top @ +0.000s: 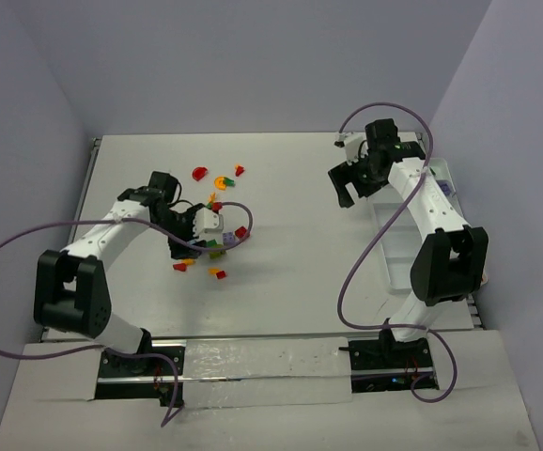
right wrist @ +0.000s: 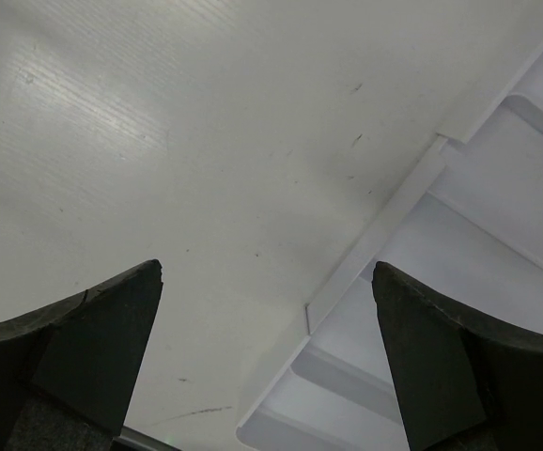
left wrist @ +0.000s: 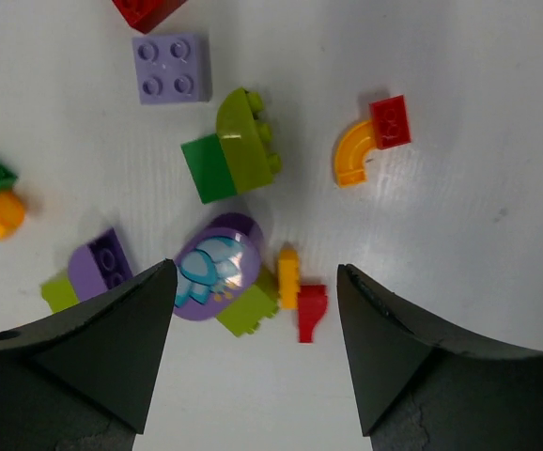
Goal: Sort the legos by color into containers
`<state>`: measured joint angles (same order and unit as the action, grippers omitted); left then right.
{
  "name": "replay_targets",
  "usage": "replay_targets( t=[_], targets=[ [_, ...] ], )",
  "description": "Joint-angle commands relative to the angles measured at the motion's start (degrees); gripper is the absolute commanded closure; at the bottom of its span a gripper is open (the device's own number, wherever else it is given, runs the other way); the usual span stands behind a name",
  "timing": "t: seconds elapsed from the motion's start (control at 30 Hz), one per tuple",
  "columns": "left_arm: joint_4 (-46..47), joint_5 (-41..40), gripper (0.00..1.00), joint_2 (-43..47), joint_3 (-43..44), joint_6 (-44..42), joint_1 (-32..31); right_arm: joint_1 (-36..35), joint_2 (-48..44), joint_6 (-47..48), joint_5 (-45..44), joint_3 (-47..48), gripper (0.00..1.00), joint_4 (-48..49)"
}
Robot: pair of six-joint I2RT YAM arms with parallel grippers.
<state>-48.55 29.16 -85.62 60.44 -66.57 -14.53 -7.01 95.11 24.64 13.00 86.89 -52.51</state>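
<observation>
The legos (top: 217,252) lie scattered on the white table, left of centre. My left gripper (top: 185,246) hangs open just above that pile. In the left wrist view a lime brick (left wrist: 248,308), a small orange piece (left wrist: 288,277) and a small red piece (left wrist: 311,310) lie below the left gripper (left wrist: 255,272), with a purple round piece (left wrist: 217,266) beside the left finger. Farther off sit a green-and-lime brick (left wrist: 234,150) and a purple square brick (left wrist: 170,68). The containers (top: 398,240) form a long white divided tray at the right. My right gripper (top: 351,193) (right wrist: 267,268) stands open and empty over the tray's left rim (right wrist: 375,244).
A clear plastic strip (top: 253,362) runs along the near table edge between the arm bases. Purple cables (top: 347,282) loop off both arms. Grey walls close in the table at the left, back and right. More red and orange pieces (top: 220,178) lie behind the pile.
</observation>
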Motion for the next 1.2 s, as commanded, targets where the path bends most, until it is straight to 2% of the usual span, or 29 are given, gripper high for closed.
replay_targets(
  t=[0.0,0.3,0.53,0.87,1.17],
  targets=[
    [-4.5,3.4,0.21,-5.3,5.9,-20.0,-0.6,-0.6,0.1,-0.7,0.3,-0.4,0.00,-1.2],
    [-5.5,4.3,0.25,-9.9,8.7,-32.3,-1.6,-0.6,2.6,-0.9,-0.8,0.9,0.00,-2.9],
    [-4.6,4.0,0.28,-12.5,8.4,-37.1,-2.8,-0.7,4.1,-1.2,-1.1,1.4,0.00,-3.3],
    [-2.4,2.4,0.30,-14.7,7.2,-39.6,-5.6,-0.7,5.1,-1.0,-1.6,1.4,0.00,-3.9],
    [-2.7,-0.9,0.40,-16.5,5.8,-40.9,-6.9,-0.7,5.5,-0.3,-2.2,1.4,0.00,-4.6]
  ],
)
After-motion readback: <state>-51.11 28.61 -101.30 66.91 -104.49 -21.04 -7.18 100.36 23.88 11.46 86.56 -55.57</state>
